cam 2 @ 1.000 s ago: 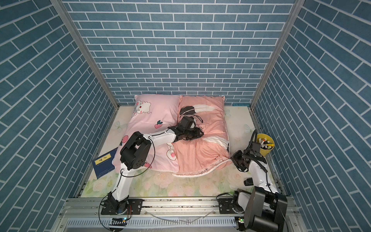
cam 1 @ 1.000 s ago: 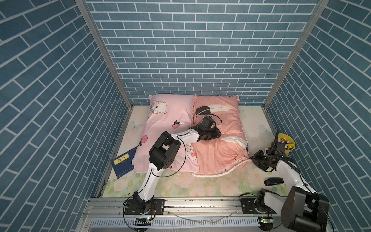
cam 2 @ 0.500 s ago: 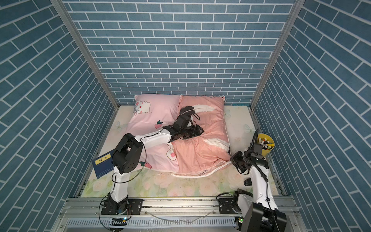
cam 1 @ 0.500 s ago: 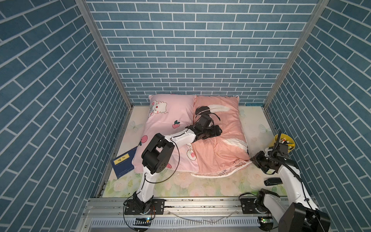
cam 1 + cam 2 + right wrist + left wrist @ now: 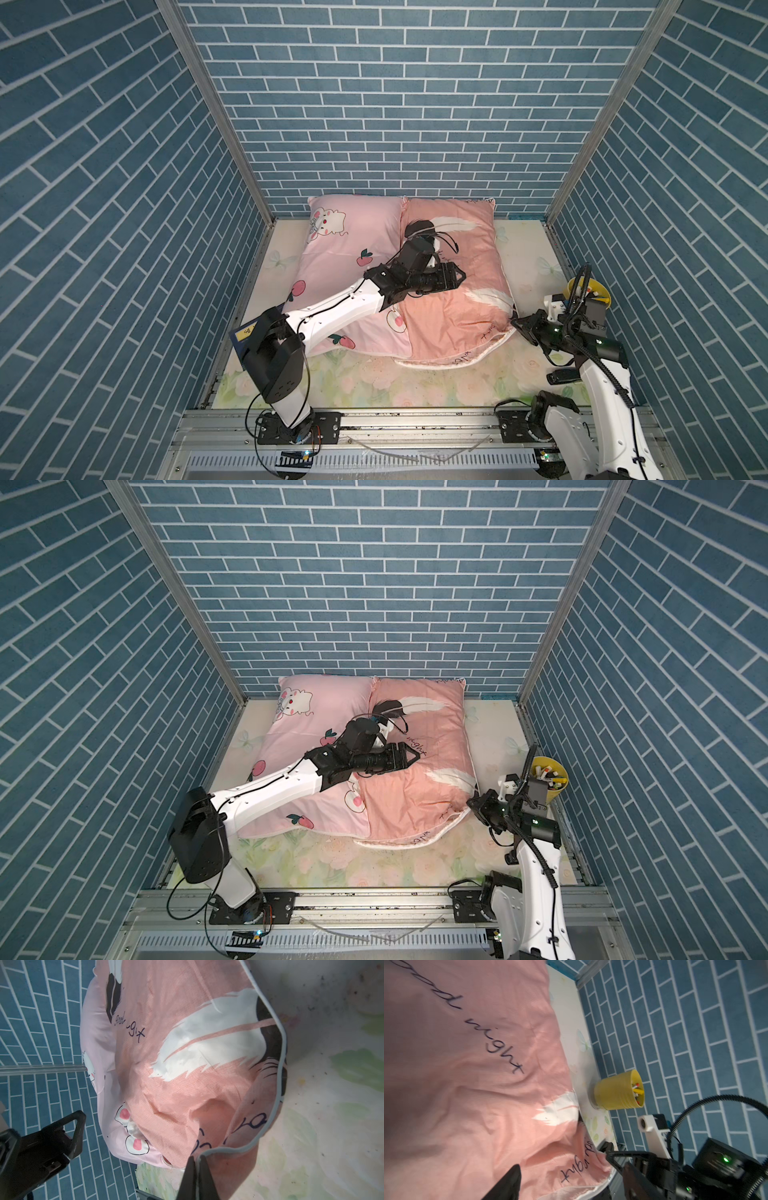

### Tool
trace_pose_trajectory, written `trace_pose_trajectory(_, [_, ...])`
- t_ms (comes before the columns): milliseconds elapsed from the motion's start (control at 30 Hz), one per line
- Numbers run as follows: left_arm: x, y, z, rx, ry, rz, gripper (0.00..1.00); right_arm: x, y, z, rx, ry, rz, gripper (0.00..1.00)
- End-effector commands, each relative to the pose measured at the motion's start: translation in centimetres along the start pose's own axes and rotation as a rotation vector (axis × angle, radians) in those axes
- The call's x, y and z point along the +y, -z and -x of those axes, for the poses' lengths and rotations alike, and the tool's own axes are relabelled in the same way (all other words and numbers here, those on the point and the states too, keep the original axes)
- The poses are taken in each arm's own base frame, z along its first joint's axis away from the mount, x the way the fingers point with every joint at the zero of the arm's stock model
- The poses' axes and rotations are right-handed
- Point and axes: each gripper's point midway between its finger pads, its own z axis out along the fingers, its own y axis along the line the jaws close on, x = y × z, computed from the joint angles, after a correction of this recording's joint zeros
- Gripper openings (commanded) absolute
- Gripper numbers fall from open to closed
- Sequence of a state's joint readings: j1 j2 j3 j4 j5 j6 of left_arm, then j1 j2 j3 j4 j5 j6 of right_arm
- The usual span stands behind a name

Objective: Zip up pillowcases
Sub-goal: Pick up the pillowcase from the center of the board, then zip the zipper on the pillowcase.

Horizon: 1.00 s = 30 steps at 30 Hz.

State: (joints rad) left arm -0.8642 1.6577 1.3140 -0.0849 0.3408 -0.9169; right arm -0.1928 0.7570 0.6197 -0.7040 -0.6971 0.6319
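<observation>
Two pillowcases lie side by side against the back wall in both top views. The light pink bunny pillowcase [image 5: 345, 266] is on the left and the salmon feather pillowcase [image 5: 457, 316] on the right, overlapping it. My left gripper [image 5: 460, 276] [image 5: 414, 759] hovers open over the middle of the salmon pillowcase [image 5: 467, 1095]; both of its fingers [image 5: 510, 1182] show in the left wrist view. My right gripper [image 5: 517, 325] [image 5: 196, 1176] is shut on the pale piped edge at the salmon pillowcase's near right corner [image 5: 228, 1150], lifting it slightly.
A yellow cup [image 5: 590, 291] [image 5: 618, 1093] of small items stands by the right wall, just behind my right arm. A blue book [image 5: 245, 336] lies at the left edge, partly under my left arm. A small black object [image 5: 561, 377] rests on the floral mat [image 5: 415, 382].
My left arm's elbow has swung left and toward the front, with its gripper shifting slightly right over the salmon pillowcase. My right arm has straightened upward while its gripper stays at the corner.
</observation>
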Motion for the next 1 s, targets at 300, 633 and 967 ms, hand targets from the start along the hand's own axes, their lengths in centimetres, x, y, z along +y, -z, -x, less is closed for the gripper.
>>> trace_pose_trajectory(300, [-5.3,-5.5,-8.3,0.150,0.288,-0.247,0.49,3.4,-0.5,1.0,-0.095,0.055,0.109,0.00])
trace_pose_trajectory(633, [-5.3,-7.1,-9.5,0.158,0.373,-0.292,0.43,3.6,-0.4,1.1,-0.125,0.045,0.118,0.00])
trace_pose_trajectory(967, [-5.0,-8.2,-10.2,0.175,0.415,-0.307,0.41,3.7,-0.8,1.4,-0.143,0.019,0.139,0.00])
